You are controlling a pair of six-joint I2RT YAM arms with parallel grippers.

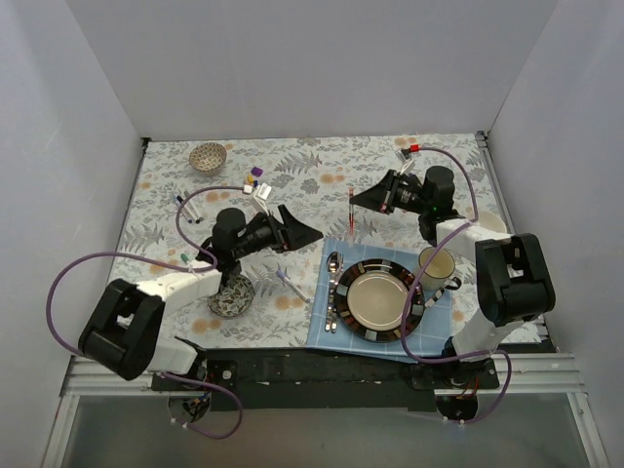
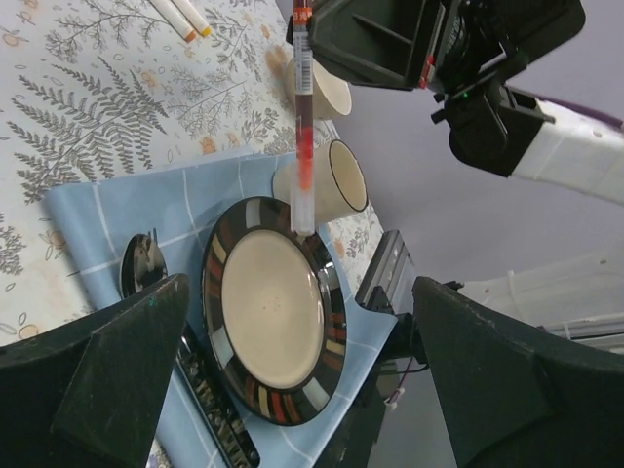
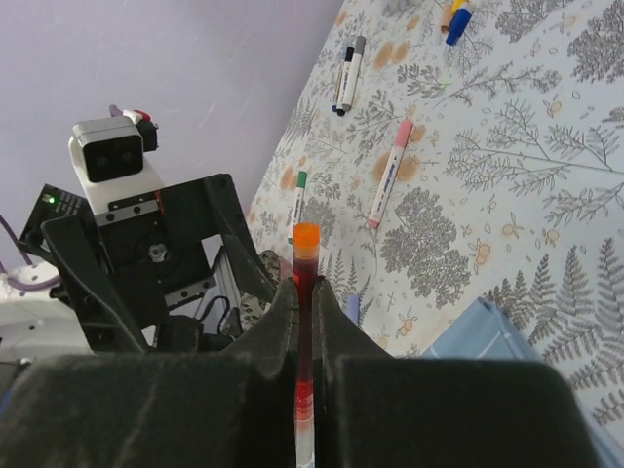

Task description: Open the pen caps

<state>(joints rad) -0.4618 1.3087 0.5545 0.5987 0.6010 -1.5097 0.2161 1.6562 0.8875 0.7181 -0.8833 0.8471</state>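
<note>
**Presentation of a capped pen.** The red pen (image 3: 306, 258) is clamped in the closed jaws of the right gripper (image 3: 306, 294). It is held aloft right of centre, by the far edge of the blue mat (image 1: 322, 336). Its clear, whitish end (image 3: 306, 237) is offered to the left gripper (image 1: 304, 232), whose jaws are spread wide to receive it. The other pens (image 3: 390, 175) lie on the far-left cloth.

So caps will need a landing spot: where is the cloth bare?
Bare fern-print cloth lies far middle, between the small patterned bowl and the right arm. The blue checked placemat is crowded.
</note>
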